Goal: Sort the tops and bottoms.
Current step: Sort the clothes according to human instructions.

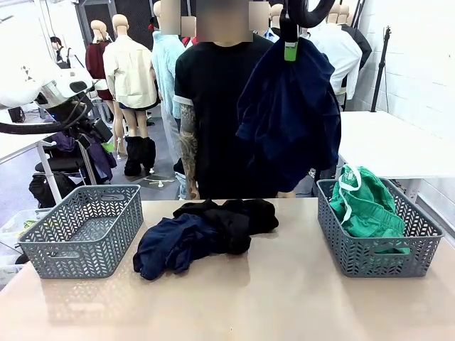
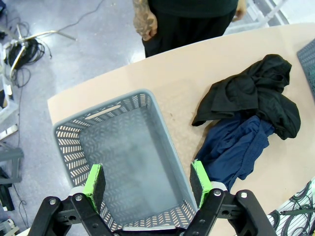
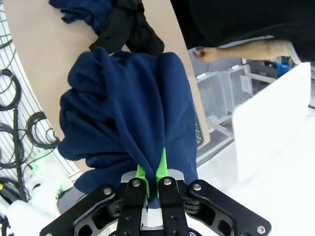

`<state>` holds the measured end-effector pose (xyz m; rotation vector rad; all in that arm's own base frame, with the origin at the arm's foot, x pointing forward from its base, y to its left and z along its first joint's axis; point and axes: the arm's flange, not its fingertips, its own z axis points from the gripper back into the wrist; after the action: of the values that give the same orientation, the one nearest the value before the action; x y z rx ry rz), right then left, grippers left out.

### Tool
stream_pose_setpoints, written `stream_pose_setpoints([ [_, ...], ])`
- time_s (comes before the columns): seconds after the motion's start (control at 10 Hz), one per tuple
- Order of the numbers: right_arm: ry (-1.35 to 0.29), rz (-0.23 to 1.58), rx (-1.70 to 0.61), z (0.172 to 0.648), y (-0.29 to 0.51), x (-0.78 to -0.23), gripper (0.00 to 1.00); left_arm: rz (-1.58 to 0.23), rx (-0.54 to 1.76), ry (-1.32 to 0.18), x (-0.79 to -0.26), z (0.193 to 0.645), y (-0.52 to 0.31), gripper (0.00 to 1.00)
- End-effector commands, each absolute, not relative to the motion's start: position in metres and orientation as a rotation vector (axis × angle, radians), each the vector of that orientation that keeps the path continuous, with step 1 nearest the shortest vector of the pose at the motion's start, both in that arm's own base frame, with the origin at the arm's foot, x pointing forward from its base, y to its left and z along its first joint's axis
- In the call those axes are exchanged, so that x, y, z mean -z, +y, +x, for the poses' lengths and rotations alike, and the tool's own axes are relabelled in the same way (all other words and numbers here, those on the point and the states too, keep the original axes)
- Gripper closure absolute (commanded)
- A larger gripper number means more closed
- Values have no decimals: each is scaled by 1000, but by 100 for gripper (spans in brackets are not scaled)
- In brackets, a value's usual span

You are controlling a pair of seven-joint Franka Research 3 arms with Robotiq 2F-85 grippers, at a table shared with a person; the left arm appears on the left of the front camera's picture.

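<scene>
The right gripper [image 3: 151, 169] is pinched tight on a navy garment [image 3: 128, 108], its green pads pressed together with a fold of the cloth between them; in the front view the garment hangs loose from the raised gripper, high over the right side of the table [image 1: 284, 298] and in front of the person [image 1: 213, 106] in black who stands at the far edge. The green trousers [image 1: 362, 202] lie bunched in the right basket [image 1: 377, 259], heaped above its rim. The left gripper [image 2: 146, 172] hangs with its jaws spread wide and nothing between them, directly over the left basket [image 2: 69, 142], whose grey floor shows bare. Between the two baskets, in the middle of the table, a black garment [image 1: 231, 217] lies crumpled, and a dark blue garment [image 1: 170, 245] lies touching it on the side nearer the left basket, partly tucked under it
</scene>
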<state>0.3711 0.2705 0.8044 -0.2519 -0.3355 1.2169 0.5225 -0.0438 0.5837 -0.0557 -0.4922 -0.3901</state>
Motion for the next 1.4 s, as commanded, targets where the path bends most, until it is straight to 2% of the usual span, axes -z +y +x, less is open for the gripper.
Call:
stream_pose_setpoints([
  [0.0, -361, -265, -1231, 370, 265, -799, 100, -56, 372, -486, -586, 523, -43, 11],
  [1.3, -361, -265, -1231, 370, 265, -799, 100, -56, 372, -486, -586, 523, -43, 11],
])
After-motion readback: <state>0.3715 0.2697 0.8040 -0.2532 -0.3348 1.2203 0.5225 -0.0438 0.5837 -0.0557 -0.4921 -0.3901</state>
